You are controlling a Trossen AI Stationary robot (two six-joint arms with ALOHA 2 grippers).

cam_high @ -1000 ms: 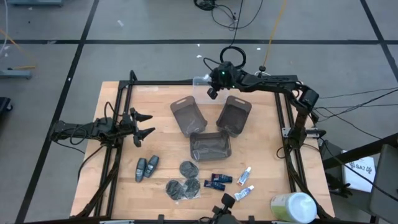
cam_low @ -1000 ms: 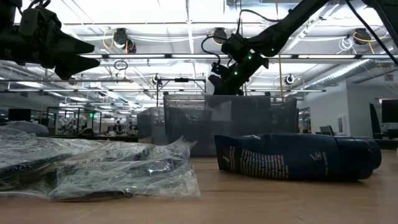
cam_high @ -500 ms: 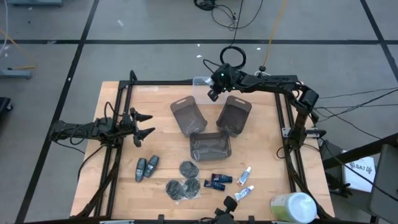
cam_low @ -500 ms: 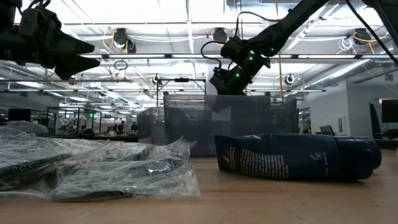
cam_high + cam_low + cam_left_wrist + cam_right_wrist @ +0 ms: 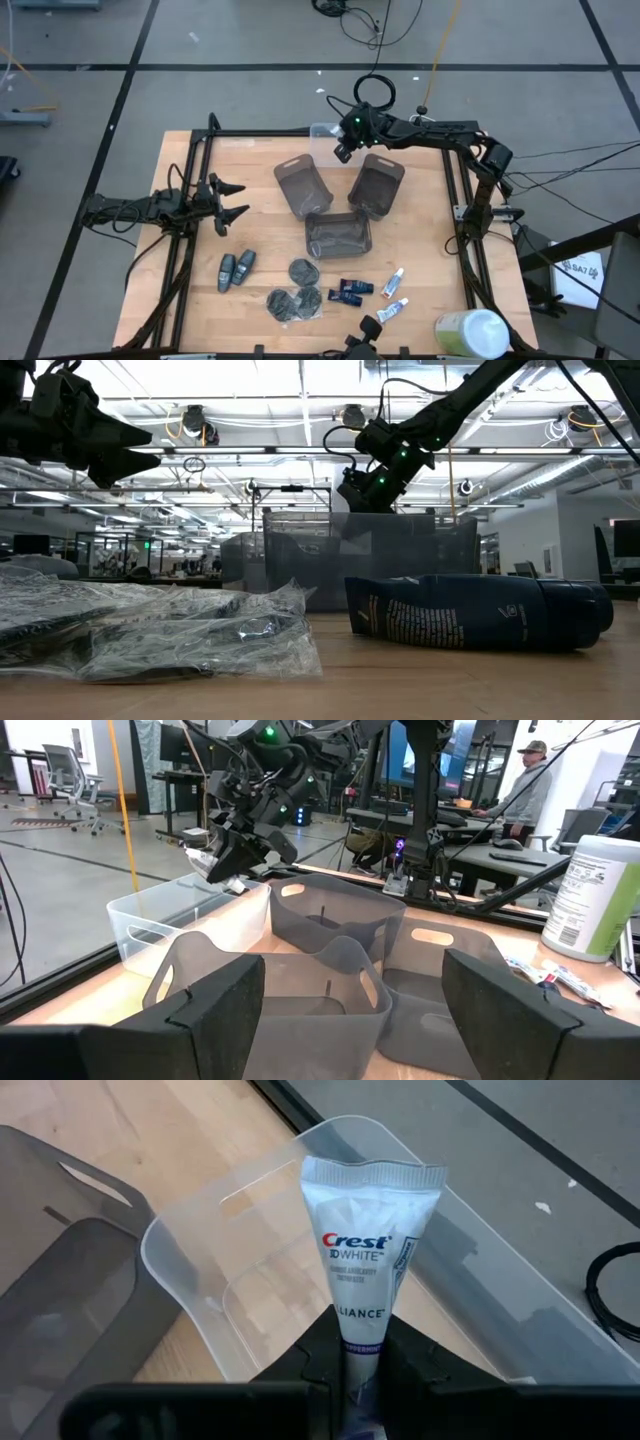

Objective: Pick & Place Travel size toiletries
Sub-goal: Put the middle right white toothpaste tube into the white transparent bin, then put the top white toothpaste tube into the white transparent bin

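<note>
Right wrist view: the right gripper (image 5: 365, 1365) pinches a white crimped toothpaste tube (image 5: 370, 1250) over the clear plastic tray (image 5: 250, 1280).
High view: that tray (image 5: 322, 130) sits at 12 o'clock, behind three smoky-grey handled trays (image 5: 303, 187). Grey-blue oval sticks (image 5: 235, 268), bagged dark discs (image 5: 295, 303), dark-blue mini bottles (image 5: 349, 291) and more tubes (image 5: 394, 295) lie toward 6 o'clock. The left gripper (image 5: 232, 201) waits at 9 o'clock, fingers spread. The tube's cap is hidden.

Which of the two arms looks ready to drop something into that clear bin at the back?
The right. Its gripper is shut on a white Crest tube above the clear tray at the table's far edge. The left gripper, jaws open and empty, waits at the left side, away from the tray.
</note>
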